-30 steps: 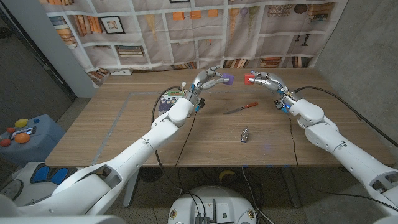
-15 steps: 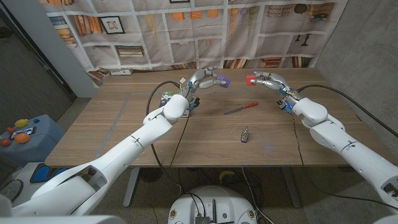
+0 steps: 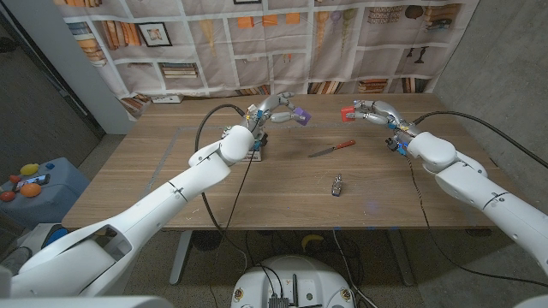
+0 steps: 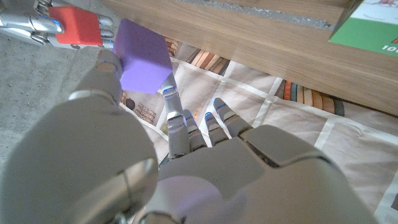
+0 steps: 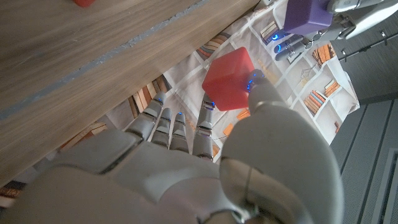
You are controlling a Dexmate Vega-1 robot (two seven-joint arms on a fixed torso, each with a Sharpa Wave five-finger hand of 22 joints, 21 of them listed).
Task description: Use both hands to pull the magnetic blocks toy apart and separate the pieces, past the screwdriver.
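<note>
Purple block (image 3: 300, 113), held by left hand (image 3: 276, 109), and red block (image 3: 347, 112), held by right hand (image 3: 374, 111), have moved further apart, at 12 o'clock of screwdriver (image 3: 332, 149); separation achieved.

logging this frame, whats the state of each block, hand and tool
purple block: held up by left hand, apart from the red one
red block: held up by right hand
screwdriver: lying on table, untouched
small metal piece: lying on table, untouched

Dim, even light (wide-angle edge bending)
</note>
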